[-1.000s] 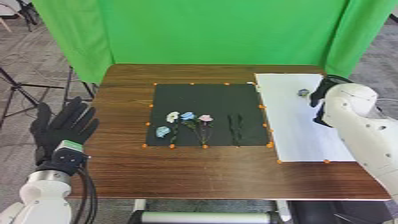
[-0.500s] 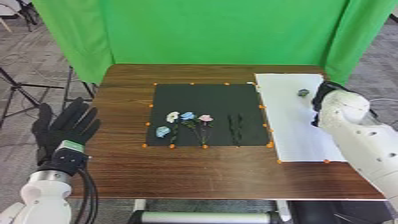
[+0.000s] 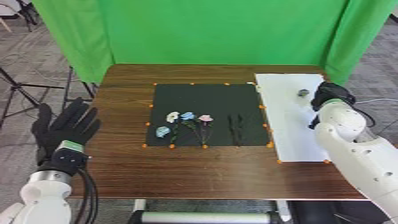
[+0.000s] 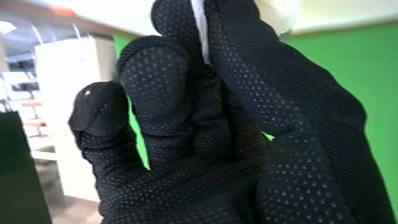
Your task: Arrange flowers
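The small grey-blue flower (image 3: 303, 93) lies on the white sheet (image 3: 293, 130), just to the left of the right hand (image 3: 331, 95); its long axis cannot be made out, nor whether that hand is open or gripping anything. The left hand (image 3: 67, 125) is open, well apart beyond the black mat (image 3: 200, 95); the nearer right one probably needs only a short leftward move.

The wooden surface (image 3: 178, 175) is looking smooth; the white sheet (image 3: 289, 142) by its right edge, matt, perhaps paper; the green backdrop (image 3: 213, 37), cloth.
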You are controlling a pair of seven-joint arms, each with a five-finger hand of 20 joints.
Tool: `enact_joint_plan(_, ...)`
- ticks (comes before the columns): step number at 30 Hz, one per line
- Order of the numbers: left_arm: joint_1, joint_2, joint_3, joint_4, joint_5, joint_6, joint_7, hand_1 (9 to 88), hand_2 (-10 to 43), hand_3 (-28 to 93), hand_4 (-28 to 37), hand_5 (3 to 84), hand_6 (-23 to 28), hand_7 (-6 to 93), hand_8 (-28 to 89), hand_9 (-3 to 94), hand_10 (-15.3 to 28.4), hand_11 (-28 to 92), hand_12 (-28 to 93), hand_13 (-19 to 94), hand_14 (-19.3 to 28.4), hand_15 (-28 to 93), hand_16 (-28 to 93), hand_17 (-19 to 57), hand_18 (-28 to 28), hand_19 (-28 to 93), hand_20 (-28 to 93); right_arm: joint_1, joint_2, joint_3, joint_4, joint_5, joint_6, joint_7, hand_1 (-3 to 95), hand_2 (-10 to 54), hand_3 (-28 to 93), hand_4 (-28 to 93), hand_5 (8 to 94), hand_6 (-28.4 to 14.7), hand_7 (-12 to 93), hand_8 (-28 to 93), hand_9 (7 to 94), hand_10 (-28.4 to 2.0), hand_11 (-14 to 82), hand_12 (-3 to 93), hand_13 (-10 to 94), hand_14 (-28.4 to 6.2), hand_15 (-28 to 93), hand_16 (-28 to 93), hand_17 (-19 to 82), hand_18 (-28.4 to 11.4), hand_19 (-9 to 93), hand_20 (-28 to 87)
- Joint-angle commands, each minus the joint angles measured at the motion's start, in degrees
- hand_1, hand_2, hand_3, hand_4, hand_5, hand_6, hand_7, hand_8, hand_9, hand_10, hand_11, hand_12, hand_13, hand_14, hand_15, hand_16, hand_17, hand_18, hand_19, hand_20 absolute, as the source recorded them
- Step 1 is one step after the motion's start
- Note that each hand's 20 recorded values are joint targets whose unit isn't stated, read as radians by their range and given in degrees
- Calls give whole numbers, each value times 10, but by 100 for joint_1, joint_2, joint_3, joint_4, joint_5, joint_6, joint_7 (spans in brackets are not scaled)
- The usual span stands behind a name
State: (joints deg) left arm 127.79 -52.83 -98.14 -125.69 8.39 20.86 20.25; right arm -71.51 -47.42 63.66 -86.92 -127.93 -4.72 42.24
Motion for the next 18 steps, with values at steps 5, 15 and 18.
enact_joint_plan(5, 166, -13, -167, -47, -34, -102, -27, 230, 135, 701, -283, 374, 85, 166, -89, 290, 139, 214, 98, 182, 138, 339, -95, -68, 114, 294, 69, 293, -226, -577, -1525, -99, 633, -709, 625, -95, 710, -283, 749, -16, 360, 76, 837, -94, 187, 495, 751, -68, 584, 419, 411, -232, 890, 418)
enact_joint_plan(15, 48, -57, -100, -5, 93, -153, -154, 232, 133, 701, -283, 381, 77, 172, -94, 289, 138, 216, 100, 181, 137, 339, -95, -67, 114, 293, 69, 764, -709, -1637, -1298, -282, -19, -1114, 619, -95, 713, -283, 747, -14, 359, 74, 835, -93, 175, 484, 746, -70, 583, 416, 407, -232, 889, 409)
enact_joint_plan(18, 42, -58, -70, 3, 75, -162, -178, 232, 132, 701, -283, 380, 78, 170, -93, 289, 138, 216, 99, 181, 137, 338, -95, -67, 114, 291, 69, 797, -735, -1801, -1260, -141, -181, -1088, 619, -95, 711, -283, 746, -14, 359, 75, 834, -94, 172, 482, 745, -70, 581, 417, 406, -232, 889, 408)
